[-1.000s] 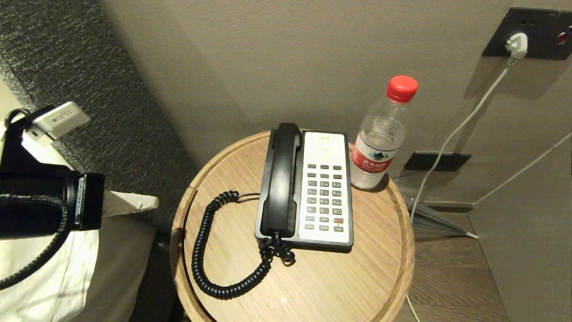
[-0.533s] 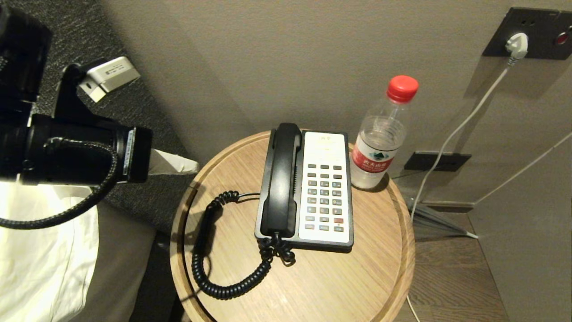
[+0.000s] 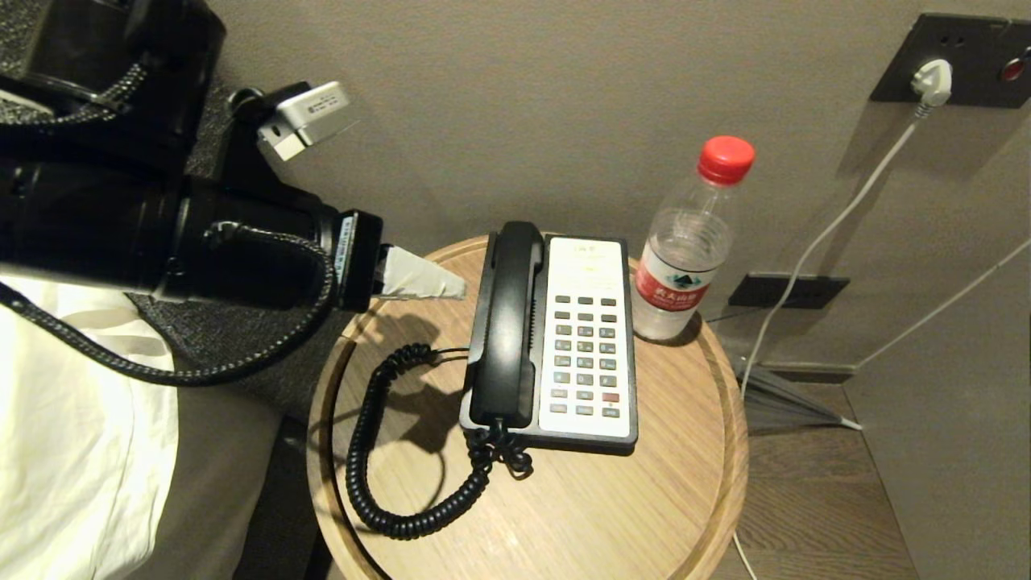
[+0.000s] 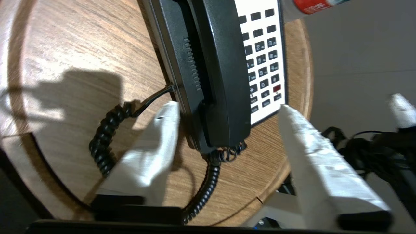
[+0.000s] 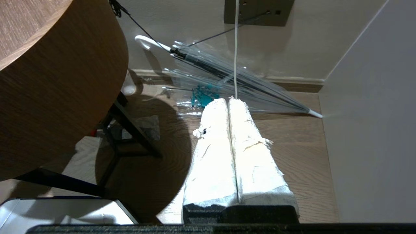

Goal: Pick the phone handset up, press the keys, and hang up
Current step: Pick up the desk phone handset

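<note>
Left arm has swung in from the left edge toward the bench since a second ago; it was back over the bed then, now its pincer tip reaches over the bench's left rim. Nothing on the bench has moved.

Near edge: coiled cord (image 3: 378, 467) loops across the wooden bench (image 3: 612, 515) and runs up into the near end of the phone. The arm's shadow now falls over the cord and the wood left of the phone.

Phone handset (image 3: 507, 322) sits in its cradle on the left side of the phone base (image 3: 588, 338), not lifted. Keypad is on the right half of the base; in the left wrist view digits 2, 3, 5, 6, 8, 9 are readable on the keys, plus one red key low in the pad. Print at the top of the faceplate is too small to read.

Left pincer (image 4: 227, 110) is spread, fingers (image 4: 156, 143) well apart, hovering just left of the handset and holding nothing; no contact visible.

Right pincer (image 5: 229, 102) is parked low beside the bench, fingers pressed together, over the wood floor with a clear umbrella (image 5: 227, 78) lying beyond it.

Far side: water bottle (image 3: 685, 258) with red cap stands just right of the base's far corner; its red label carries white characters I can't read. White plug (image 3: 930, 80) in the wall socket behind.
</note>
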Available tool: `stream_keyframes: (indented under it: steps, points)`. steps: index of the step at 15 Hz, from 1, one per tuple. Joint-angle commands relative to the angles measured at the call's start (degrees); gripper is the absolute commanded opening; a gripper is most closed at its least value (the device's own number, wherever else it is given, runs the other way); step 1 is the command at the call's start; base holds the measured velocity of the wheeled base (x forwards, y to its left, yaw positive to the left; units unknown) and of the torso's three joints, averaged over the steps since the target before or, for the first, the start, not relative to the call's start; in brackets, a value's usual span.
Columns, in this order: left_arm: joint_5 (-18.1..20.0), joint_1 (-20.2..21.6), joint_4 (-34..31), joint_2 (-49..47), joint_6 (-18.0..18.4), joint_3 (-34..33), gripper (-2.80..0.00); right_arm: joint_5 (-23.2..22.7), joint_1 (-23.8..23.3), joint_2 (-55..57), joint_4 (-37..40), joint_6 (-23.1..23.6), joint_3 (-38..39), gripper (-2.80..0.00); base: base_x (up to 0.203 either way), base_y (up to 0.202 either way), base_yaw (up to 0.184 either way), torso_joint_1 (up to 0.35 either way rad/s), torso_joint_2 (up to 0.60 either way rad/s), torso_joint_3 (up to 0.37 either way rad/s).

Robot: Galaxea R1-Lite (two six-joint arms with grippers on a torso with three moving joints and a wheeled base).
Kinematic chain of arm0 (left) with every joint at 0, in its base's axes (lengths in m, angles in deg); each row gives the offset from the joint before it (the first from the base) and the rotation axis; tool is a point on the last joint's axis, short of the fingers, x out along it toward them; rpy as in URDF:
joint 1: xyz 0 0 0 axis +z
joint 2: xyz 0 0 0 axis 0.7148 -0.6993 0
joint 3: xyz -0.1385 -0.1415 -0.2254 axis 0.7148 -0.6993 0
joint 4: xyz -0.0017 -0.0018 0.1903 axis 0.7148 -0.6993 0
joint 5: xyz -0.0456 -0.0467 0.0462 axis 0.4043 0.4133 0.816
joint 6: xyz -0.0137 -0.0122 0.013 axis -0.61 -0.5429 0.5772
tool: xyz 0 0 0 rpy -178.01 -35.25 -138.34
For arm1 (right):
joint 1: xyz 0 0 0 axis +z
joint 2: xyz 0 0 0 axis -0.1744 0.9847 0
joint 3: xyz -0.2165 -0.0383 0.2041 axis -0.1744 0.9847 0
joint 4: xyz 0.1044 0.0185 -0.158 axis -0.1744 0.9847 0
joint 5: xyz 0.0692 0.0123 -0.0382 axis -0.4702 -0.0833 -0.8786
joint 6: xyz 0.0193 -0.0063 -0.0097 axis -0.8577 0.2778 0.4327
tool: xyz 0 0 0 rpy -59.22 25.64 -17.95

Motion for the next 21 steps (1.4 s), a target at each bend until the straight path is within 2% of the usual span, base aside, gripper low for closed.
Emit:
stream_keyframes:
  steps: [1,5,7,10,12,16,19,21]
  points:
    - [-4.80,-3.10,0.04,-2.78,0.33,0.93,0.00,0.02,0.00,-0.02,-0.02,0.03,0.09,-2.80,0.000,0.000,0.000,0.000,0.00,0.000]
    - [-18.60,-7.29,-0.38,-9.07,4.29,5.38,0.00,0.02,0.00,-0.02,-0.02,0.03,0.09,-2.80,0.000,0.000,0.000,0.000,0.00,0.000]
    - [-22.27,-9.81,-1.66,-11.29,5.12,8.21,0.00,0.02,0.00,-0.02,-0.02,0.00,0.09,-2.80,0.000,0.000,0.000,0.000,0.00,0.000]
    - [-23.98,-11.49,-6.92,-12.37,5.01,11.56,0.00,0.02,0.00,-0.02,-0.02,0.03,0.09,-2.80,0.000,0.000,0.000,0.000,0.00,0.000]
    - [-26.79,-12.21,-10.20,-13.66,4.43,15.59,0.00,0.02,0.00,-0.02,-0.02,0.02,0.09,-2.80,0.000,0.000,0.000,0.000,0.00,0.000]
    - [-28.69,-14.99,-20.60,-16.92,-2.91,24.85,0.00,0.02,0.00,-0.02,-0.02,0.03,0.09,-2.80,0.000,0.000,0.000,0.000,0.00,0.000]
    - [-30.31,-15.09,-21.68,-17.47,-5.10,25.97,0.00,0.02,0.00,-0.02,-0.02,-0.06,0.09,-2.80,0.000,0.000,0.000,0.000,0.00,0.000]
    - [-30.41,-15.09,-21.62,-17.67,-8.53,25.97,0.00,0.02,0.00,-0.02,-0.02,-0.04,0.09,-2.80,0.000,0.000,0.000,0.000,0.00,0.000]
